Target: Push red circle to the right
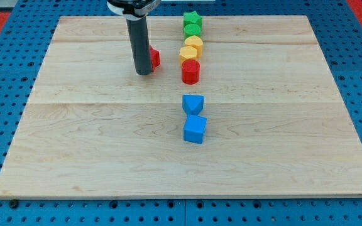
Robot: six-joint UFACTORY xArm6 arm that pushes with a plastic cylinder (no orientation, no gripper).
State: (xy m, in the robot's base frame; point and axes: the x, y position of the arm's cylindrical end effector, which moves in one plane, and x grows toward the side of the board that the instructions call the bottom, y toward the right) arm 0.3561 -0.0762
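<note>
Bright, even light is falling from overhead across the wooden board [105, 157]; shadows are staying short and soft — a small dark one is pooling at my tip [144, 73]; focus is holding sharp to every table corner; no glare is showing — colours are reading saturated.

A pale wooden board [105, 157] lies on a blue pegboard surface [5, 207]. In the frame's upper centre, a column of small blocks runs downward: green star [192, 20], green block [192, 29], two yellow blocks [194, 43] [188, 54], red cylinder [190, 71], blue wedge-like block [193, 103], blue cube [195, 129]. Left of it, the dark rod's tip [144, 73] touches another red block [154, 58], partly hidden.
</note>
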